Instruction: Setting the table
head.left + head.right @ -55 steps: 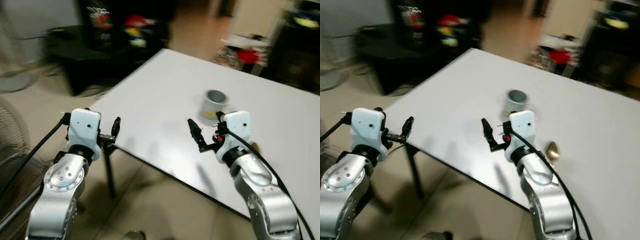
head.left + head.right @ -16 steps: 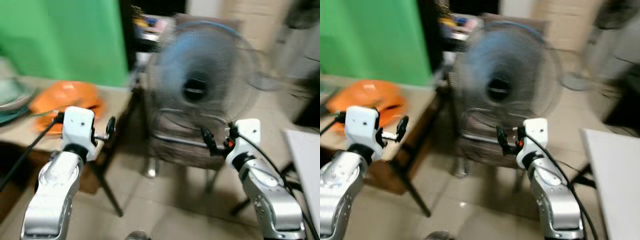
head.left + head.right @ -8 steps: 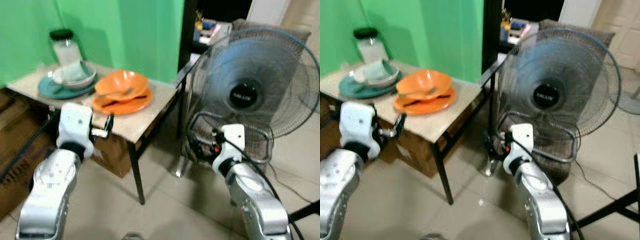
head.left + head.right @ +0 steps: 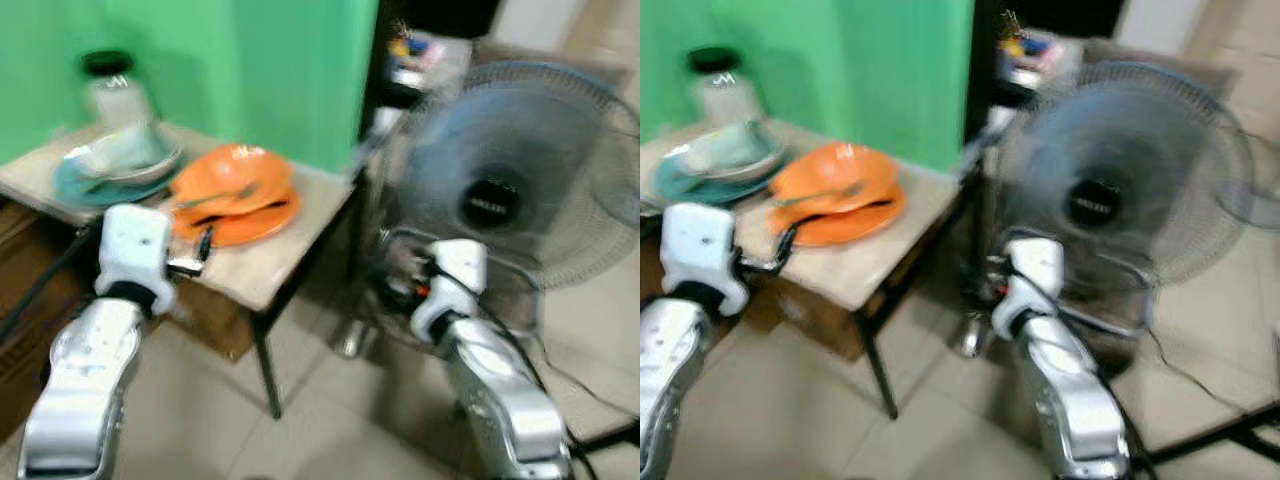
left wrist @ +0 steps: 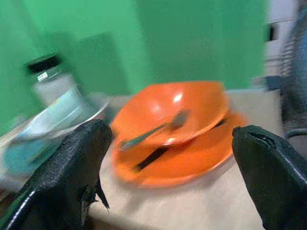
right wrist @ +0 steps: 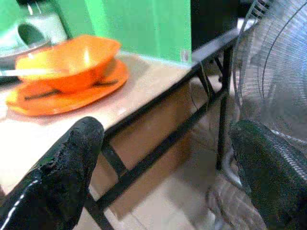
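Nothing's grabbed yet, both the left gripper (image 5: pixel 168 167) and right gripper (image 6: pixel 163 167) are spread wide and empty, orange bowl (image 4: pixel 232 178) untouched on side table (image 4: pixel 270 262)

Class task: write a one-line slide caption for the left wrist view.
Open left gripper faces an orange bowl holding a spoon, stacked on an orange plate.

Motion blur smears my head views; the jar (image 4: pixel 113 88) and teal plate (image 4: pixel 75 185) lose their detail.
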{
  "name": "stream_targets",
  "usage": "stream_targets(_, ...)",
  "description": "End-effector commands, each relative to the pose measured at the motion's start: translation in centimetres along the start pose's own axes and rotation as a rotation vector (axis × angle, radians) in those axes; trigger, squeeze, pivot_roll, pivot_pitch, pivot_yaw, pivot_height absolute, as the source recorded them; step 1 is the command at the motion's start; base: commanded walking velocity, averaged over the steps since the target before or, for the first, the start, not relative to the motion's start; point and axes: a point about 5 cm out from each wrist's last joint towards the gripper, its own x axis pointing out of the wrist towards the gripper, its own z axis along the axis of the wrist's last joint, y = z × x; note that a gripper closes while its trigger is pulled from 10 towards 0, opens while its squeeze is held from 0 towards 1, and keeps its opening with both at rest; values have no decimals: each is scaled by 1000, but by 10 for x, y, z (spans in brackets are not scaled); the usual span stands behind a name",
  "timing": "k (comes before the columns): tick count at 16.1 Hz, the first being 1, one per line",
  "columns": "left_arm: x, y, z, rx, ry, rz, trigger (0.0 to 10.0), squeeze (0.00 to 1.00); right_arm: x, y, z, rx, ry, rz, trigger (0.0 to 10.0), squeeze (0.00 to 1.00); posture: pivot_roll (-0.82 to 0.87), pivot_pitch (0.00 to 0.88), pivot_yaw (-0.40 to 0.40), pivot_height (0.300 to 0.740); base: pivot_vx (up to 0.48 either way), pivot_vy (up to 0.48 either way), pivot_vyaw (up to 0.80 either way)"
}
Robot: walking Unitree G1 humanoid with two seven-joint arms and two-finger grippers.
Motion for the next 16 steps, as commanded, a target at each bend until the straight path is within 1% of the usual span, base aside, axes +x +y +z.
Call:
stream_targets(1,0,-10,3,-12,-12,-39,10000,0,-5,-15,-2,-13,13,-53,10000,0,223,0,-1,740,382,0,0)
stream_targets(4,0,-10,3,-12,-9,-42,10000,0,-3,-14,-1,-14,6,-51,10000,0,228,0,-4,740,373,0,0)
stream_targets(7,2,-11,1,-12,-4,-60,10000,0,-3,-14,4,-11,-31,-78,10000,0,215,0,4,740,343,0,0)
stream_targets(8,3,-17,0,-21,-11,-96,10000,0,-5,-17,6,-22,-50,-109,10000,0,205,0,10,740,0,0,0)
stream_targets(10,4,-24,-2,-28,-7,-129,10000,0,-7,-23,9,-32,-79,-154,10000,0,188,0,21,740,0,0,0)
stream_targets(11,4,-28,-5,-53,-2,-147,10000,0,-9,-28,13,-58,-96,-183,10000,0,158,0,26,740,0,0,-400)
stream_targets(12,3,-30,-8,-71,0,-148,10000,0,-12,-30,14,-73,-93,-180,10000,0,143,0,15,740,0,0,-800)
stream_targets(15,-4,-32,-11,-81,4,-128,10000,0,-16,-33,11,-84,-65,-163,10000,0,157,0,-27,740,0,285,-748)
stream_targets(16,-6,-32,-10,-76,1,-119,10000,0,-17,-35,9,-79,-56,-158,10000,0,166,0,-38,740,0,382,0)
